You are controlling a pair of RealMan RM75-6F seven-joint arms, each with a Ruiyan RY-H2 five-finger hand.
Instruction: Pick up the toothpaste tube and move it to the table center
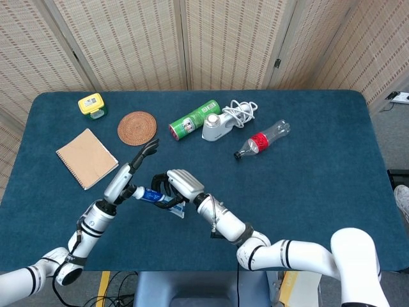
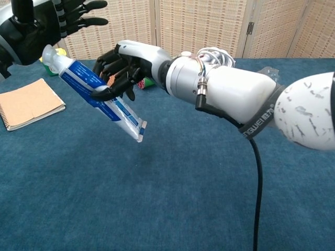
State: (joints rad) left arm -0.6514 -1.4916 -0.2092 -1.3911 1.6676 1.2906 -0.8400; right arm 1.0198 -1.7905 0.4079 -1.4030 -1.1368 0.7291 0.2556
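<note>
Toothpaste tube (image 2: pixel 97 91) hangs tilted above the blue counter (image 1: pixel 307 185), cap end up toward our left, crimped end angled down. Our right hand (image 2: pixel 125 65) has its dark fingers (image 2: pixel 107 93) curled around the tube's middle. Our left hand (image 2: pixel 44 23) sits at the cap end with its fingers spread; we cannot tell whether it touches the cap.

My bench (image 1: pixel 307 211), blue cloth on top.
From the round woven coaster (image 1: pixel 137 127) I see a yellow box (image 1: pixel 91 104) off to its left, a tan notebook (image 1: pixel 86 158) below-left, and to its right a green can (image 1: pixel 193 118), a white corded device (image 1: pixel 225 121), then a clear bottle (image 1: pixel 262 139).
</note>
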